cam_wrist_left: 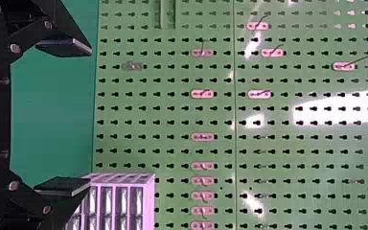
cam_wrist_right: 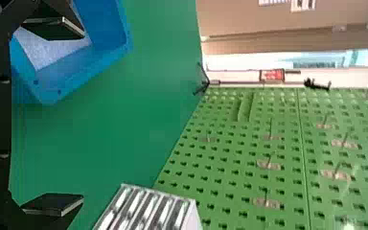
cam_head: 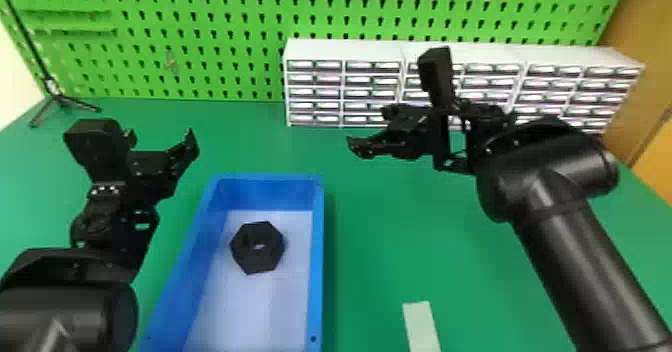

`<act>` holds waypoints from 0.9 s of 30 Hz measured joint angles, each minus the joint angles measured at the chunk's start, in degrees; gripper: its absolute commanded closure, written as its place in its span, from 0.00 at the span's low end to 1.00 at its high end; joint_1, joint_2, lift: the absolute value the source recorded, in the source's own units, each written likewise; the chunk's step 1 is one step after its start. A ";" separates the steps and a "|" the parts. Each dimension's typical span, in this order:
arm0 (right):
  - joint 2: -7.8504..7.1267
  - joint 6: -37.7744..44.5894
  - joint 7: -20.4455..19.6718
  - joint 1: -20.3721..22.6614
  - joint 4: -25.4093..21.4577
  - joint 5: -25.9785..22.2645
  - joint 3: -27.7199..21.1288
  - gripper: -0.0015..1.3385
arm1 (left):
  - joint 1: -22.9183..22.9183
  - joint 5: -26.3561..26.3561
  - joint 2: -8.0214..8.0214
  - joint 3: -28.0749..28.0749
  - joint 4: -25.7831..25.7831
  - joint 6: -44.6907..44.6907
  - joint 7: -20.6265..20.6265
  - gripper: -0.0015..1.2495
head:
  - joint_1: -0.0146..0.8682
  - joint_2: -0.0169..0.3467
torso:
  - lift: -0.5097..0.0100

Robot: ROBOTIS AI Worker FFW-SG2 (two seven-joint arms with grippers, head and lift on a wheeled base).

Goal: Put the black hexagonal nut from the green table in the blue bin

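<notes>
The black hexagonal nut (cam_head: 257, 247) lies flat on the pale floor of the blue bin (cam_head: 318, 276), toward its far end. Left of the bin's far end is my left gripper (cam_head: 162, 138), raised above the green table (cam_head: 375, 226). My right gripper (cam_head: 367, 143) is up beyond the bin on its right side. In the left wrist view my left gripper (cam_wrist_left: 72, 117) has its fingers wide apart, nothing between them. The right wrist view gives my right gripper (cam_wrist_right: 62, 117) open too, with part of the blue bin (cam_wrist_right: 93, 74) behind one finger.
White drawer cabinets (cam_head: 345, 51) stand at the table's back right, against the green pegboard (cam_head: 200, 36). A small black tripod (cam_head: 62, 100) stands at the back left. A pale strip (cam_head: 421, 326) lies on the table right of the bin.
</notes>
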 measured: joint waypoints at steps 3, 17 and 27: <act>0.49 -0.45 -1.77 1.26 0.00 -0.47 -1.97 0.08 | 0.03 0.00 0.00 0.05 -0.07 0.00 0.00 0.24 | 0.79 0.12 | 0.80; 3.38 -4.12 -14.35 8.09 -2.61 -2.37 -8.69 0.08 | 0.08 0.09 -0.05 0.02 -0.17 -0.09 0.00 0.24 | 0.79 0.12 | 0.80; 4.73 -10.99 -22.96 13.54 -4.19 -5.66 -11.14 0.08 | -0.07 0.02 -0.09 -0.17 -0.18 -0.09 0.04 0.24 | 0.79 0.12 | 0.80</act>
